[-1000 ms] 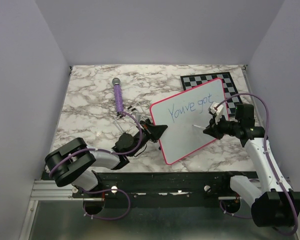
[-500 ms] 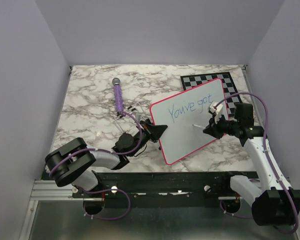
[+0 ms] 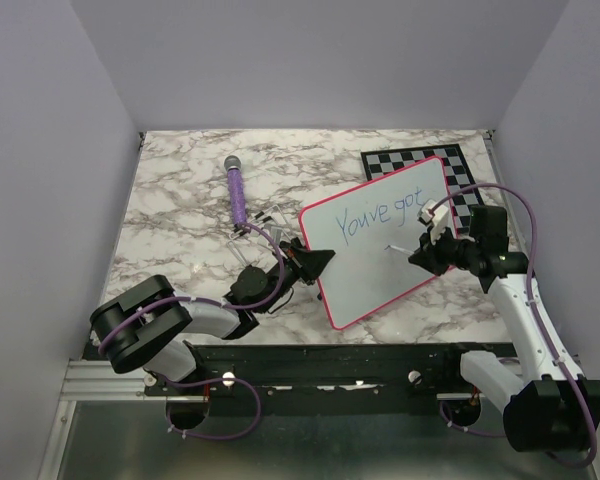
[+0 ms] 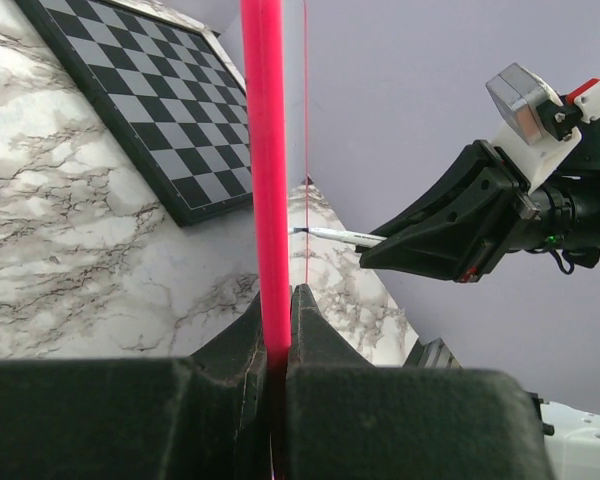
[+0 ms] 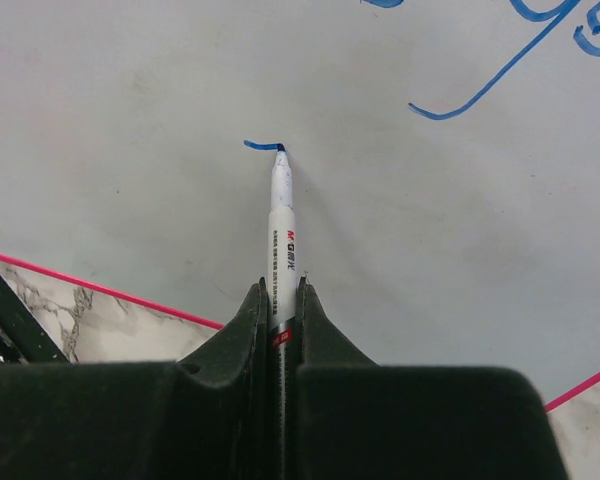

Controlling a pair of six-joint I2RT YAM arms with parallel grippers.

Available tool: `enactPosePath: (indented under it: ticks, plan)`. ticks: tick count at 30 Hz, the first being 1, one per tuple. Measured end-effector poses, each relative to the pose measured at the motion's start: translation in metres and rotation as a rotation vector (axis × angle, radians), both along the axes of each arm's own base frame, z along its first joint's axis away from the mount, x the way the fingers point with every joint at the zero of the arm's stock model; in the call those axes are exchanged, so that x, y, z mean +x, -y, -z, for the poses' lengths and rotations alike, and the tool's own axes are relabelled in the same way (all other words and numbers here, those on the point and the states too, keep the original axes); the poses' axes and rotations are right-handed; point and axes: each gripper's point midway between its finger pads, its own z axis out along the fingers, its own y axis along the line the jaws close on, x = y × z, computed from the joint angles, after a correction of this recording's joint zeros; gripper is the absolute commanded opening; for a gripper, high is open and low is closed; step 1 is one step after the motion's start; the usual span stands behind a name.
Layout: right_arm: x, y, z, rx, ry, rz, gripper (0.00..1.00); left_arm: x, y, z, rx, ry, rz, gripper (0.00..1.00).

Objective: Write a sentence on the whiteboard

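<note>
While our left hand [image 3: 318, 262] clamps the rim of the whiteboard [image 3: 365, 275], tilted near the right edge of the counter [image 3: 180, 220], our right hand [image 3: 416, 258] pinches the marker [image 5: 283, 215]. "You've got" of the sentence [image 3: 382, 213] is written, and the second line is barely begun.

Sentence [image 5: 520, 58] cut off at top edge; marker [image 5: 283, 230] rear hidden between jaws

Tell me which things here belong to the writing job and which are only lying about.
Belong to the job: whiteboard; blue words on it; marker, tip on the board.
Lying about: chessboard; purple wand with grey head.
</note>
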Motion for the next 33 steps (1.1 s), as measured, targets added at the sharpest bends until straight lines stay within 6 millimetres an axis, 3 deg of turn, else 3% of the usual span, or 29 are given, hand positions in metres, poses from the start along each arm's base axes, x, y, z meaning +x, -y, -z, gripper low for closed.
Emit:
enactPosePath:
  ticks: [17,33]
  plan:
    - [-0.001,0.001,-0.016,-0.004,0.076,0.011,0.0,0.0,0.0,0.0,-0.001,-0.001,0.0,0.0]
    - [0.001,-0.003,-0.009,0.015,0.04,-0.01,0.01,0.0,0.001,0.001,0.0,-0.001,0.0,0.0]
